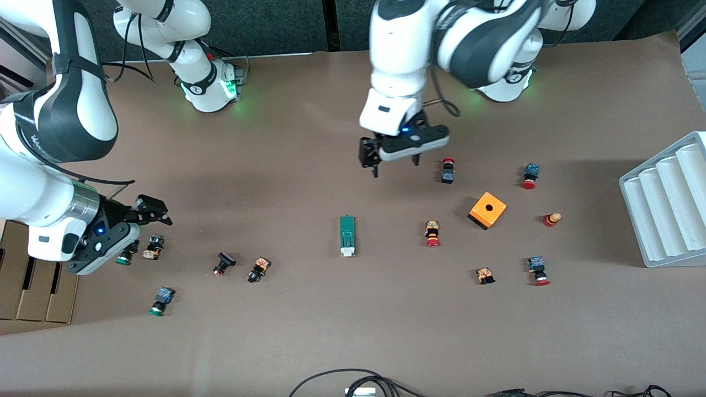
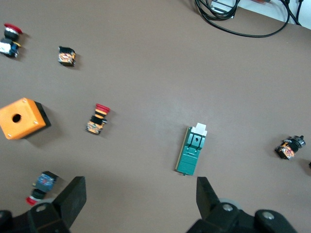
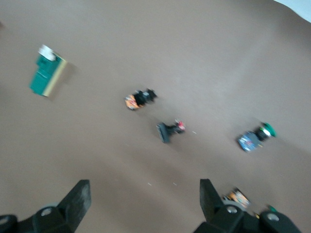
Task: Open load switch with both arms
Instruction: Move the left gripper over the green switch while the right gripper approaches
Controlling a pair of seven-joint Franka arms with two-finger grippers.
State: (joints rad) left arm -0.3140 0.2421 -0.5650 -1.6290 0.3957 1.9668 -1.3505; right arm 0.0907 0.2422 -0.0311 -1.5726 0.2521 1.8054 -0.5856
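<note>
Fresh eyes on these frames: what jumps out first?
The narrow green load switch with a white sliding end lies alone mid-table, untouched. The left arm's open black pincer hangs over bare table between it and the robot bases, while the right arm's open black pincer hovers over small push buttons at its own end. An orange cube box with a hole stands out toward the left arm's end.

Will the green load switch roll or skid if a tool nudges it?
The load switch lies flat and boxy, so rolling looks unlikely. It looks small and light on the smooth table, so it may skid. Its white end could slide when pushed.
</note>
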